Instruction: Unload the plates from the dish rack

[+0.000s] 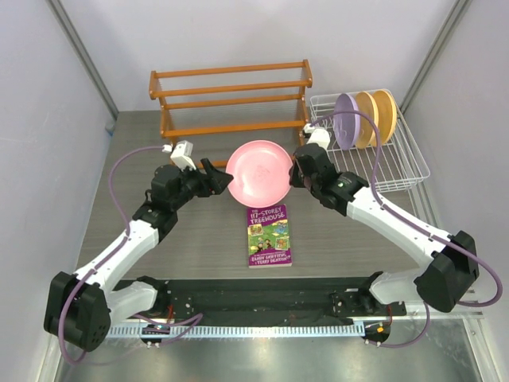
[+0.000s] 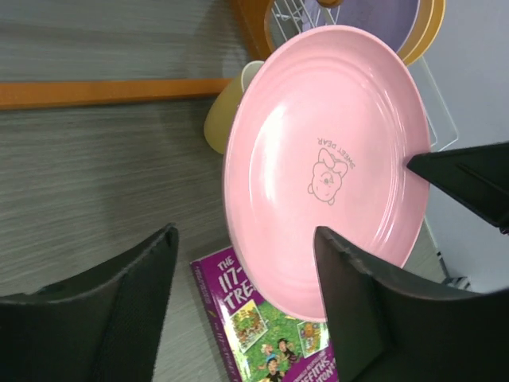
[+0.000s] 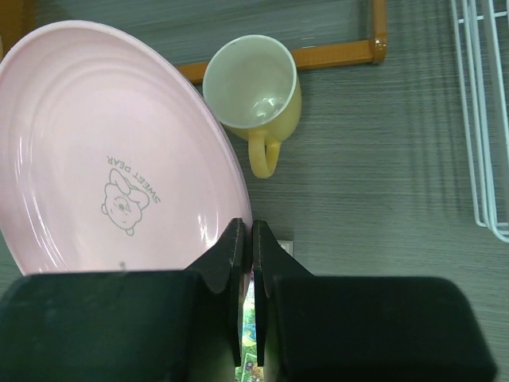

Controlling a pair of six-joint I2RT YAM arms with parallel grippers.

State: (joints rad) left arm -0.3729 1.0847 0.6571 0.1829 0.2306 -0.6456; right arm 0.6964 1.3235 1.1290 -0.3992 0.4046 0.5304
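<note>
Pink plate (image 1: 258, 171): out of the dish rack (image 1: 413, 159), tilted in mid-air over the book (image 1: 269, 235).
Right gripper (image 3: 245, 239): pinched shut on its rim.
Left gripper (image 2: 242, 263): jaws spread at the opposite edge, no grip seen.
Lilac plate (image 1: 346, 119): upright in the rack.
Risk: if the right lets go before the left clamps, the plate drops onto the book or the yellow mug (image 3: 253, 83).

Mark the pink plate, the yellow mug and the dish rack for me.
pink plate (image 1: 258, 171), top view, its centre.
yellow mug (image 3: 253, 83), right wrist view, its inside.
dish rack (image 1: 386, 163), top view, bare floor bars.

Plates (image 1: 258, 171) four — mug (image 3: 253, 83), book (image 1: 269, 235), wire rack (image 1: 390, 163), wooden rack (image 1: 231, 91) — one each.
</note>
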